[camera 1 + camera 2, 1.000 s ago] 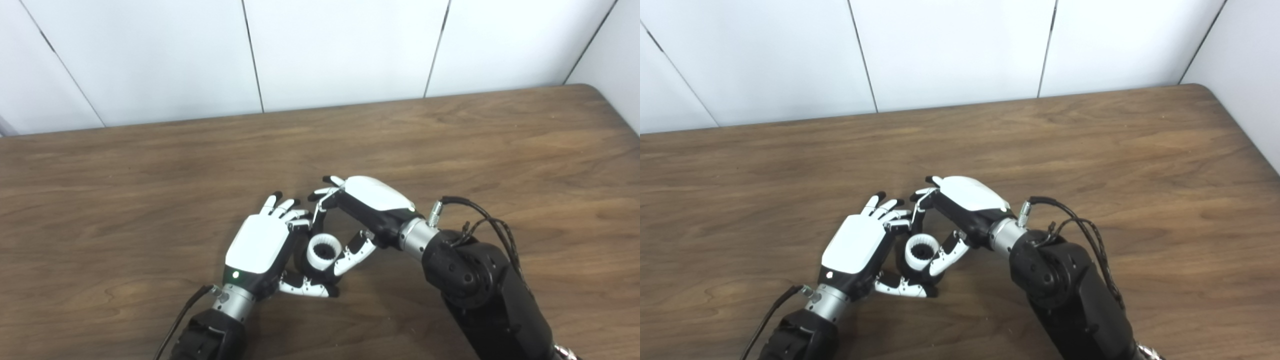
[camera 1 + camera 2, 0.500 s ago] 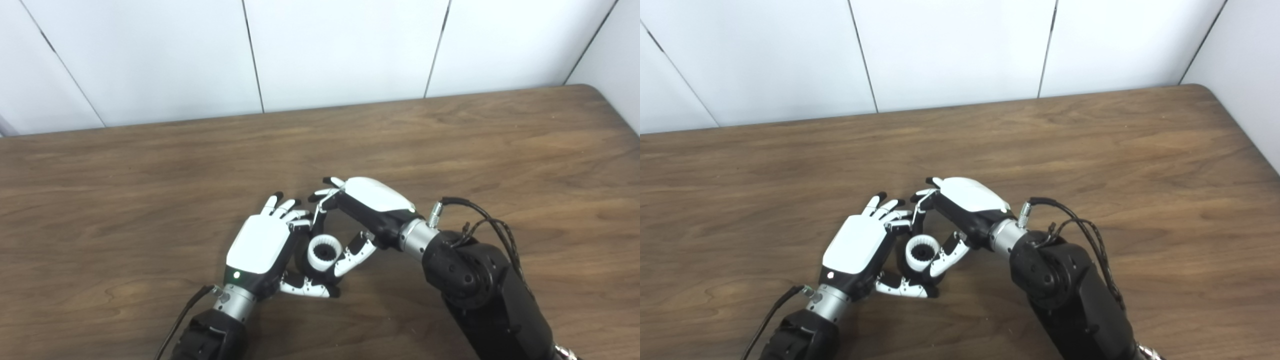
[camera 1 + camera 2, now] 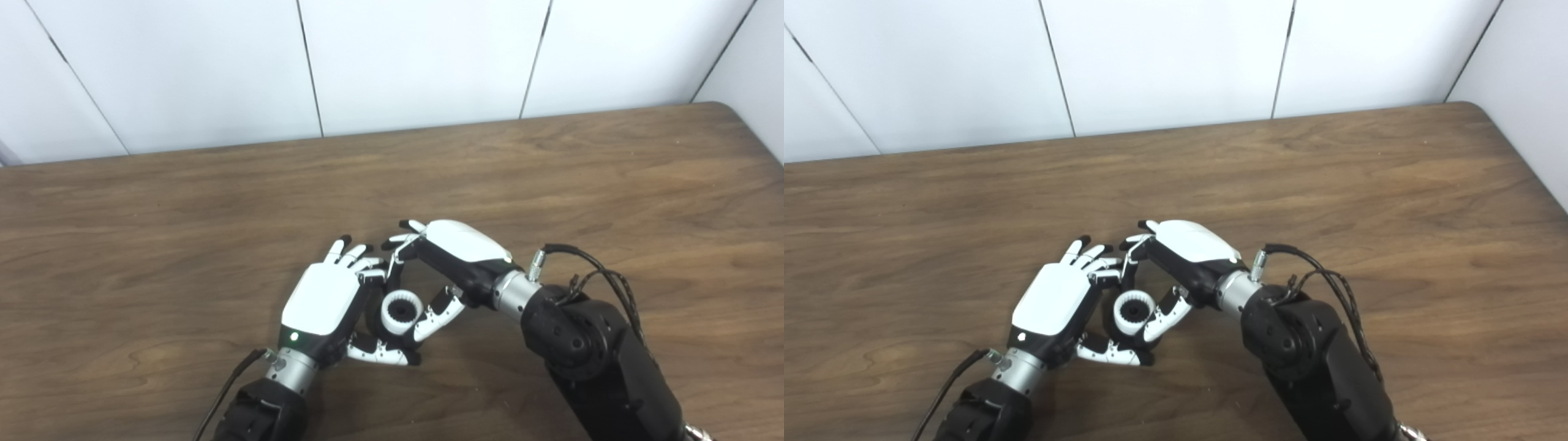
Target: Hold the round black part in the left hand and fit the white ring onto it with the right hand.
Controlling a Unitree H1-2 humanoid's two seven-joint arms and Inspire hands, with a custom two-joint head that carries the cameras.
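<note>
We see the white ring point(image 3: 400, 311) low in the frame, just left of centre, sitting on top of the round black part point(image 3: 375, 313), of which only a dark edge shows beneath and beside it. Our left hand point(image 3: 324, 301) is curled around the black part, thumb wrapping under it from below. Our right hand point(image 3: 456, 256) pinches the ring, thumb on its right side and fingers arched over from above. Both hands rest low over the wooden tabletop point(image 3: 184, 245). We judge the fitting step is under way; whether the ring is fully seated we cannot tell. Next we would need a straight, even press down, then an easy release.
</note>
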